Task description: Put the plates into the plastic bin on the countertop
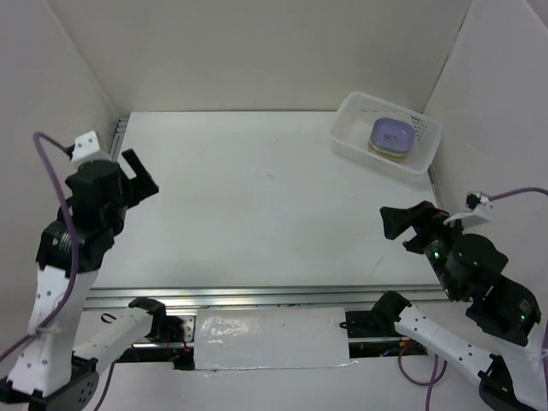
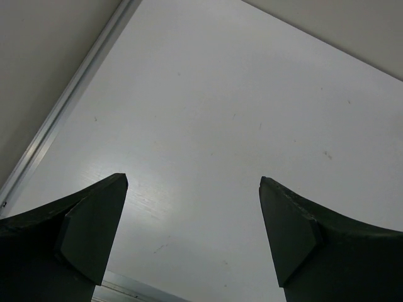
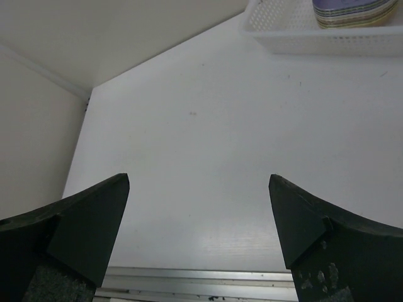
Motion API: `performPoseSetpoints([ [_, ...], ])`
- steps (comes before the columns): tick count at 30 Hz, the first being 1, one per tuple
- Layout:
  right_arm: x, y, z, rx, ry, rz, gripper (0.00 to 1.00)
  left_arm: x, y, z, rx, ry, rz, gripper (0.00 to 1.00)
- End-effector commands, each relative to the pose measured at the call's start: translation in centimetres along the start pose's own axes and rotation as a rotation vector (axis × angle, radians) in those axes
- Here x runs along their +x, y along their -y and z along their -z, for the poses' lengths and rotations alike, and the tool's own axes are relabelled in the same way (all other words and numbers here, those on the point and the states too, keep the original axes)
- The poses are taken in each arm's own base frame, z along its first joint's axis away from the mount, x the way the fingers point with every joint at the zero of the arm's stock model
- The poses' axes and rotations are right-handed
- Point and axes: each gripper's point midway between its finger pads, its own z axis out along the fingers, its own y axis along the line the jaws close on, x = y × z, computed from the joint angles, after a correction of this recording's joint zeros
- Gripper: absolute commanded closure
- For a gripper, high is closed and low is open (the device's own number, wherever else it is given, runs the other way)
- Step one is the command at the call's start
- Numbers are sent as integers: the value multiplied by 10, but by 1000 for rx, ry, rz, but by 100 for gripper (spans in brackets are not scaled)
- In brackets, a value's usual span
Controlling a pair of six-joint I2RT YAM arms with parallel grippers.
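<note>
Left arm (image 1: 64,248): upright at the left side, wrist held high and aimed inward.
Left gripper (image 1: 141,175): jaws spread wide, empty.
Right arm (image 1: 479,274): folded high at the right side, wrist aimed left.
Right gripper (image 1: 396,224): jaws spread wide, empty.
</note>
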Motion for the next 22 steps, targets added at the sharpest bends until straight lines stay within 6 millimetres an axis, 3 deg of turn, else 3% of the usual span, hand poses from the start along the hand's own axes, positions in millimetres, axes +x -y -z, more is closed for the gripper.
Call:
performPoseSetpoints([
  [1, 20, 37, 21, 57, -62, 60, 0, 10, -21, 26, 29, 46, 33, 1],
  [4, 15, 49, 42, 15, -36, 59, 0, 36, -45, 44, 33, 45, 52, 1],
  [10, 13, 53, 48, 12, -18, 112, 0, 75, -67, 57, 17, -15, 81, 1],
  [15, 13, 52, 43, 32, -8, 126, 0, 91, -73, 54, -10, -56, 83, 1],
  [22, 16, 44, 39, 11, -27, 121, 0, 95, -67, 49, 9, -65, 80, 1],
])
